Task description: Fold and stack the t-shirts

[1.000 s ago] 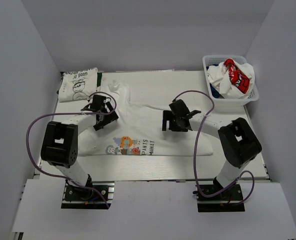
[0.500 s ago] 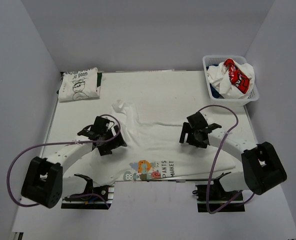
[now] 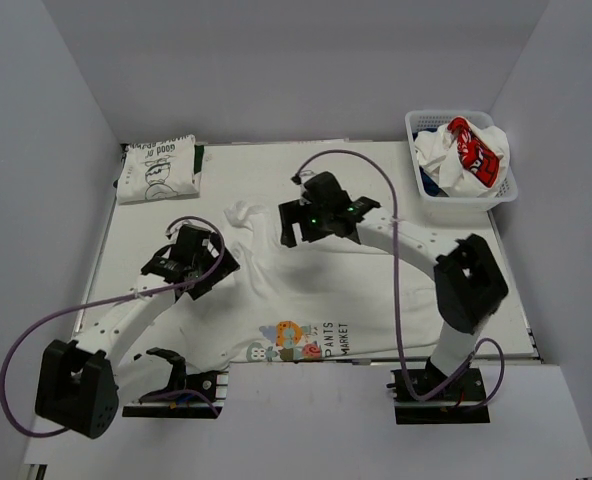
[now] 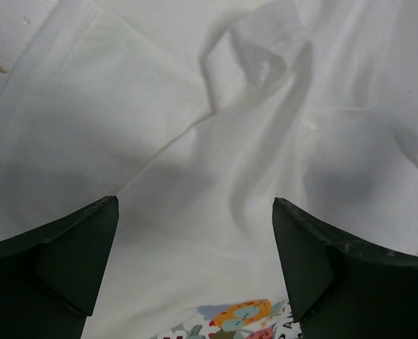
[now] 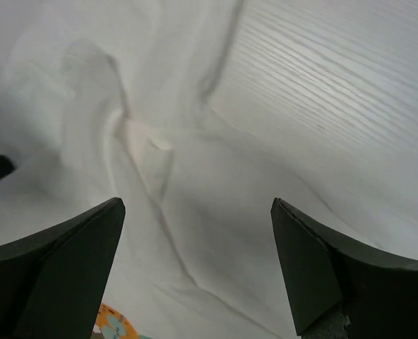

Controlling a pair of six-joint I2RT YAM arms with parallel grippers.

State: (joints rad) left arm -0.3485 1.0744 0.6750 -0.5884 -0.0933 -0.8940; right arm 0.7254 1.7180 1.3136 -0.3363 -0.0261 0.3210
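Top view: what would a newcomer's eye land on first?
First, the big white t-shirt spread across the table, with its colourful cartoon print at the near edge. Both arms hover over it, the left gripper and right gripper open, near a bunched-up sleeve. A folded shirt lies in the far left corner, and a basket of crumpled shirts sits far right.

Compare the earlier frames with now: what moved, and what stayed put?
The spread white t-shirt with the colourful cartoon print slid toward the near edge. The left end effector drew back with it; the right end effector then swung left over its bunched part. Both are open. The folded white t-shirt and the white plastic lattice basket stayed.
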